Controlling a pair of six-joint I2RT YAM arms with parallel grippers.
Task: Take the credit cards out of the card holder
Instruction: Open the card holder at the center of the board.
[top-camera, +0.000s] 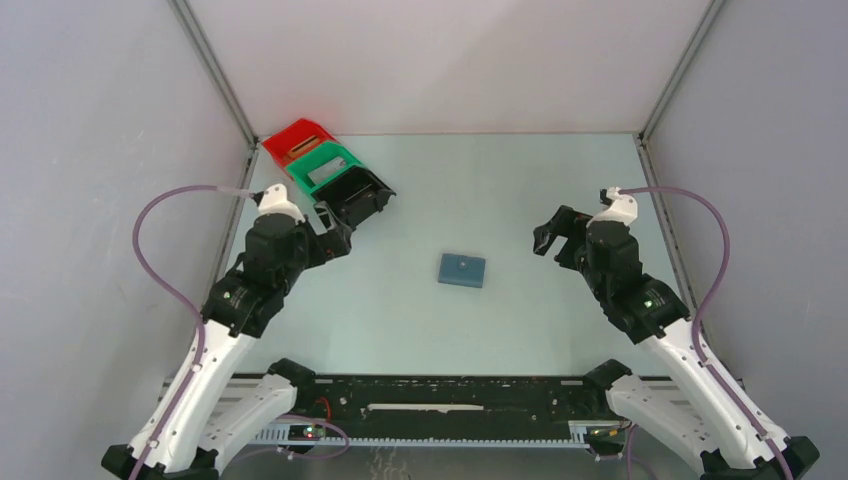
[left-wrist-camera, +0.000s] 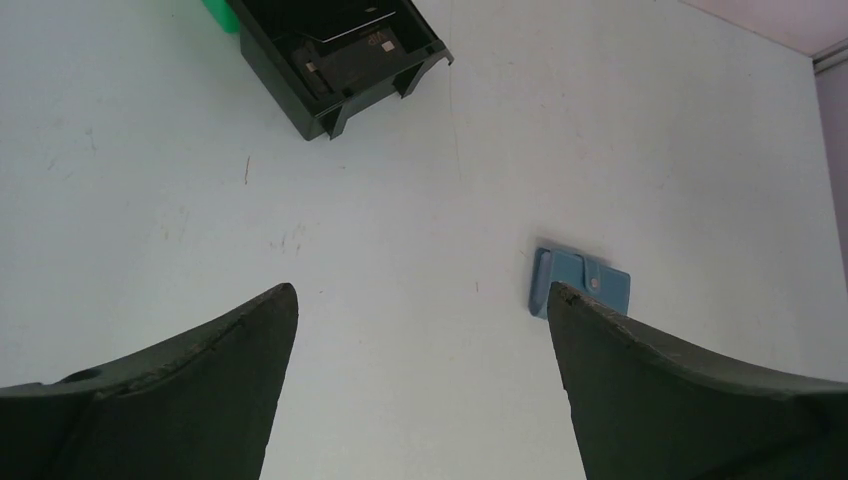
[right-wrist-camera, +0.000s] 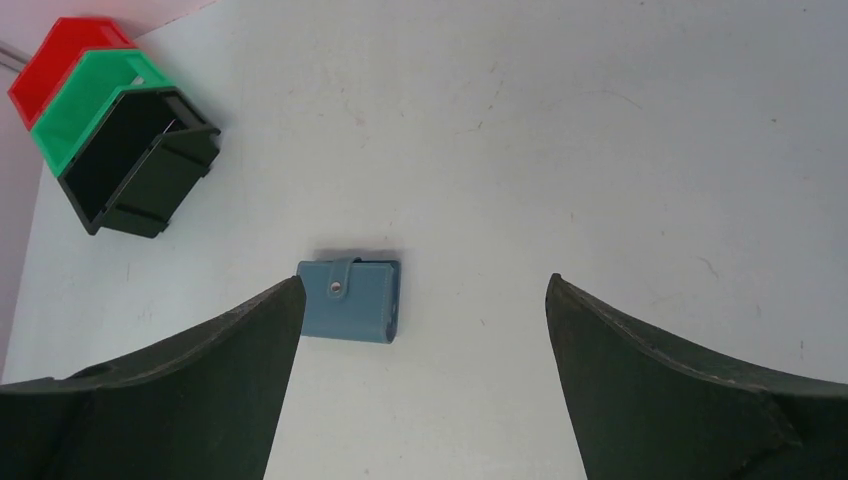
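Top external view: you see the blue card holder (top-camera: 462, 269) lying closed and flat on the table (top-camera: 520, 180). The left gripper (top-camera: 338, 228), fingers spread and empty, hovers well to its left. The right gripper (top-camera: 553, 238), likewise spread, hovers near its right. The red bin (top-camera: 292, 135), green bin (top-camera: 322, 165) and black bin (top-camera: 358, 190) stand beyond it, far left.

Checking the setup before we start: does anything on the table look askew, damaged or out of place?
Nothing stands out. The small blue rectangular card holder lies flat and closed, no cards showing. The red, green and black plastic bins sit in a diagonal row in the far left corner, intact.
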